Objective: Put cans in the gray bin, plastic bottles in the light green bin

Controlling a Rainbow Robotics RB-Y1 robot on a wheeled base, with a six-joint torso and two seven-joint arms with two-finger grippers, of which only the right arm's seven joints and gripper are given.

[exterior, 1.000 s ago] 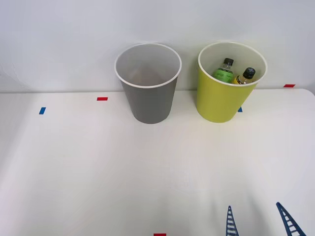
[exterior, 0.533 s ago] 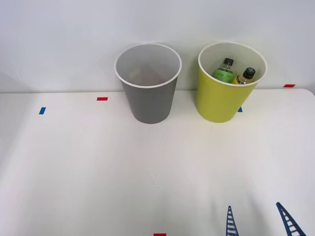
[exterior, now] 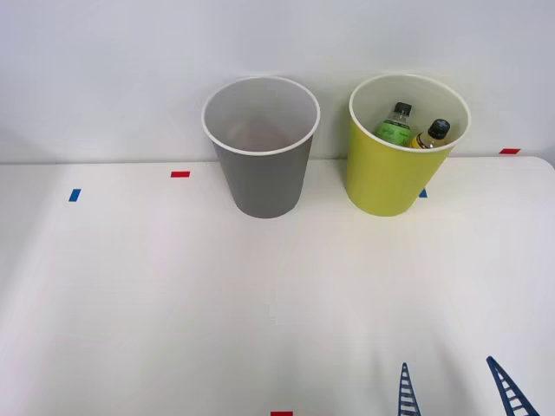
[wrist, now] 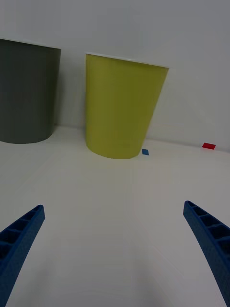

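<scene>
Where black-capped, plastic bottles [exterior: 408, 130] lean.

Looked like a robotics lab or test room rather than a home. Plain white worktop [exterior: 173, 303] pushed against a bare pale wall [exterior: 104, 69], marked with small red [exterior: 179, 174] and blue tape tabs [exterior: 74, 195] as position markers. Two plastic bins set side by side, gray bin [exterior: 264, 173] and light green bin [exterior: 386, 178].

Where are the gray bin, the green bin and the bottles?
gray bin [exterior: 264, 186], front view, on its outer wall.
green bin [exterior: 381, 178], front view, on its outer wall.
bottles [exterior: 395, 130], front view, on the green label of the left one, inside the green bin.
</scene>
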